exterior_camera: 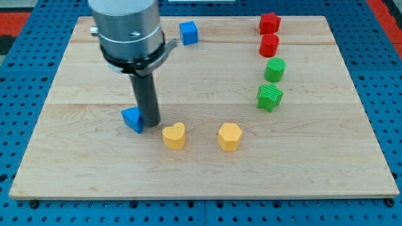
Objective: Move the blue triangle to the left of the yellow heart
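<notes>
The blue triangle (132,118) lies on the wooden board (201,176), left of centre. The yellow heart (174,135) sits just to its lower right, a small gap apart. My tip (149,121) stands at the blue triangle's right edge, touching or nearly touching it, between the triangle and the yellow heart. The rod hangs from the grey arm body at the view's top left.
A yellow hexagon block (230,136) lies right of the heart. A blue cube (188,32) sits near the top edge. At the right, a column holds two red blocks (270,23) (269,45) and two green blocks (275,69) (269,96).
</notes>
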